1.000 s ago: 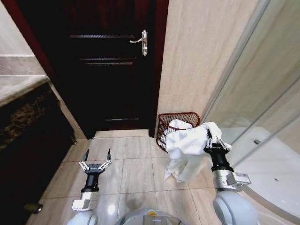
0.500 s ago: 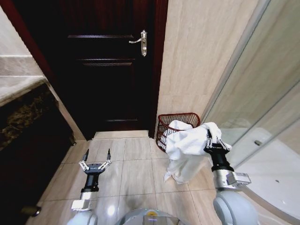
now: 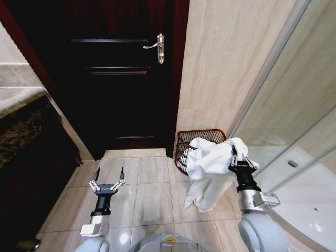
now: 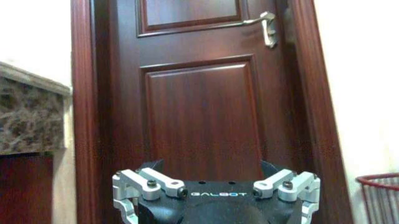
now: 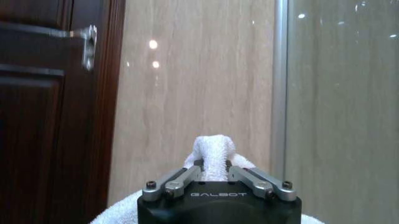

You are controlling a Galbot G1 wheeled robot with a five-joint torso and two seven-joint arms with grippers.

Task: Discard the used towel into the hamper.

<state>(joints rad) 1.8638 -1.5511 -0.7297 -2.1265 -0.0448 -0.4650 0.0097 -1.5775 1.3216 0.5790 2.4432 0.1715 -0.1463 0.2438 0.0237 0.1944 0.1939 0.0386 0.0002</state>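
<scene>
The right wrist view is showing what the head view hides — the right gripper [image 3: 240,156] is pinching a fold of the white towel [image 3: 209,167] tight between its fingers, "GALBOT" printed on its body. The towel is hanging just in front of the hamper [image 3: 199,137], which is sitting against the wall beside the door [image 3: 123,79]. The left gripper [image 3: 107,175] is hovering empty with fingers spread wide, well away from the hamper.

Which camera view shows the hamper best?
The head view: the hamper stands on the floor against the wall, partly behind the towel in the right gripper. The left wrist view shows its rim.
</scene>
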